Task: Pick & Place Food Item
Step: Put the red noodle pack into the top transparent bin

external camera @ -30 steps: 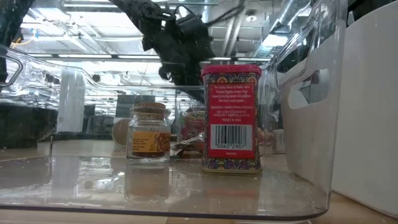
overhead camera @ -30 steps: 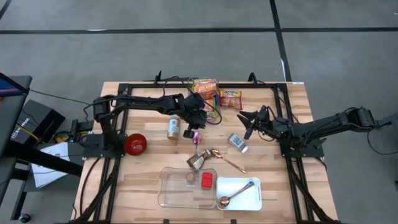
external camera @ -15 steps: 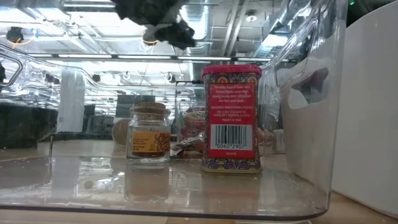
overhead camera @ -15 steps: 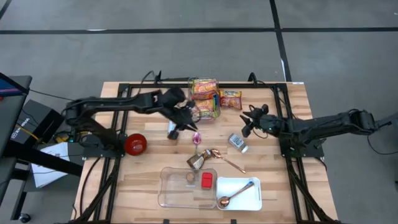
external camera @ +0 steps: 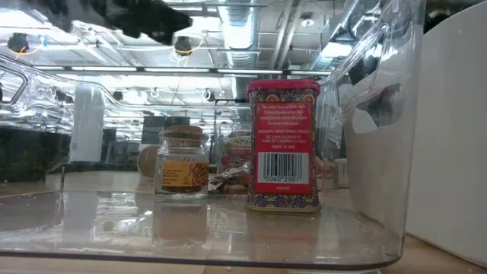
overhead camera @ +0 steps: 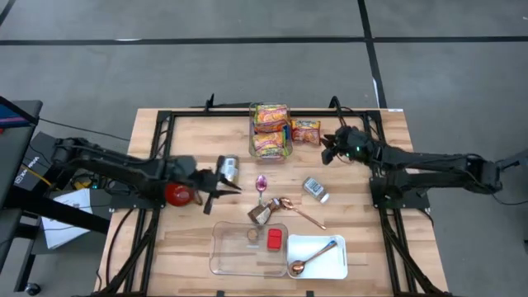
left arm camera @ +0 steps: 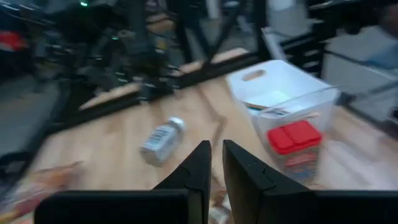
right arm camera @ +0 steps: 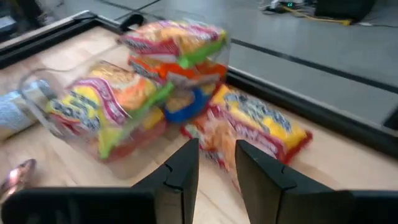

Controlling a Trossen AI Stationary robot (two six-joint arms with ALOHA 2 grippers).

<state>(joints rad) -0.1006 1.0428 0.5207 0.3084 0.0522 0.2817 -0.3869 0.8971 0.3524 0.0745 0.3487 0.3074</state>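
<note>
Fingers of my right gripper (overhead camera: 327, 155) stand slightly apart, holding nothing, just beside the noodle packet (overhead camera: 306, 131) lying flat at the table's (overhead camera: 388, 256) far edge. Next to it: clear bin (overhead camera: 270, 132) stuffed with more packets. My left gripper (overhead camera: 228, 190), fingers nearly together and empty, hangs near the jar (overhead camera: 228, 169) and red bowl (overhead camera: 179, 191).
</note>
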